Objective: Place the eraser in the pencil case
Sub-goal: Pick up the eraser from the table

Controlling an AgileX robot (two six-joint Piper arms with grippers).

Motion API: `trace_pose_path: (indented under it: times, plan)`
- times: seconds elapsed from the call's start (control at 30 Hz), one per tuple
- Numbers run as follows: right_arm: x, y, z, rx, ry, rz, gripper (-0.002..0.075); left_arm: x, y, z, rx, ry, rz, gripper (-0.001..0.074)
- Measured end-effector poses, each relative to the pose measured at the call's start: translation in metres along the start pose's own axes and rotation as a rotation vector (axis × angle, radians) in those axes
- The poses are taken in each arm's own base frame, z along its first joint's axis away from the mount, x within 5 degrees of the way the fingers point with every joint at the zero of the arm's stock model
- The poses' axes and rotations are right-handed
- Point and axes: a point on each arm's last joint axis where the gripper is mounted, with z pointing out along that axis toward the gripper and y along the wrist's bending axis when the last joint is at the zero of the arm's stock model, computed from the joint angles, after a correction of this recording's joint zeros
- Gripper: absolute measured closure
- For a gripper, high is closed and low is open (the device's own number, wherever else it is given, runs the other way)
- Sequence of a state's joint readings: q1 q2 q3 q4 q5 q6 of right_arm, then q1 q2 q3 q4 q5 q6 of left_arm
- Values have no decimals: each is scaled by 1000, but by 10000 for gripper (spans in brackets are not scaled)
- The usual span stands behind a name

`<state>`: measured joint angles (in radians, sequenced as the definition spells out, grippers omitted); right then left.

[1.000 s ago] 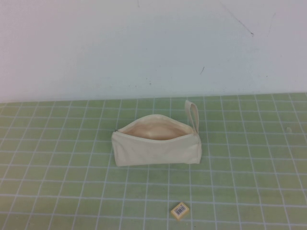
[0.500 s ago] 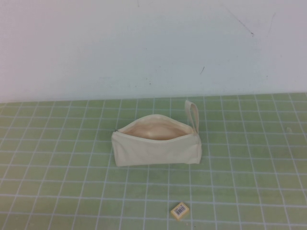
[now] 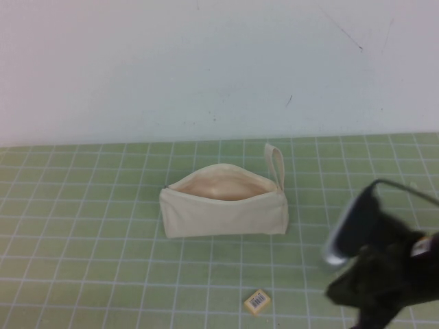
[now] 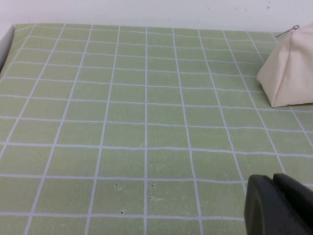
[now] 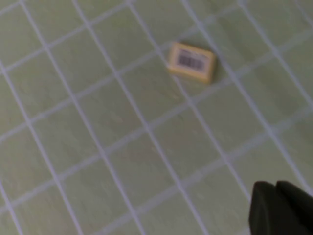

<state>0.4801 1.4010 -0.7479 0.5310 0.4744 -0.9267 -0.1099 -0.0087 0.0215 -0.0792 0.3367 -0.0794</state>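
The pencil case [image 3: 223, 205], a cream-white zip pouch, stands unzipped in the middle of the green grid mat, showing its peach lining, with its loop strap [image 3: 276, 163] at the right end. One end of it shows in the left wrist view [image 4: 288, 73]. The eraser [image 3: 258, 301], a small tan block with a barcode label, lies on the mat in front of the pouch and also shows in the right wrist view [image 5: 191, 61]. My right gripper [image 3: 341, 291] hangs above the mat right of the eraser, its fingers [image 5: 281, 210] together and empty. My left gripper [image 4: 279, 205] is shut and empty, low over the mat left of the pouch.
The green grid mat [image 3: 82, 240] covers the table up to a white wall [image 3: 206, 68] at the back. The right arm's body and wrist camera [image 3: 351, 229] cover the mat's front right corner.
My right arm has come into the high view from the lower right and now stands right of the eraser. The pouch and eraser have not moved.
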Motion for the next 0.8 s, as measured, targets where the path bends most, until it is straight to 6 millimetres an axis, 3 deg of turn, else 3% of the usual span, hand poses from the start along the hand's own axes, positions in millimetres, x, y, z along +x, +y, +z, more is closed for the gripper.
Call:
trace_pose_path:
  times: [0.13,0.27,0.37,0.4,0.43,0.5,0.6,0.8]
  plan:
    - [-14,23,34,-30,11,-67,727,0,0,0,0,0,0,736]
    - [-23,26,57,-81,65,-80,695,0,0,0,0,0,3,736]
    - [-34,23,67,-111,87,-35,576,0,0,0,0,0,3,736]
    - [-38,21,70,-115,92,-13,516,0,0,0,0,0,3,736]
    - [-45,18,77,-120,93,12,391,0,0,0,0,0,3,736]
    - [-52,15,84,-120,91,25,308,0,0,0,0,0,3,736]
    - [-57,11,98,-126,101,45,260,0,0,0,0,0,3,736]
    - [-63,5,126,-139,128,65,243,0,0,0,0,0,3,736]
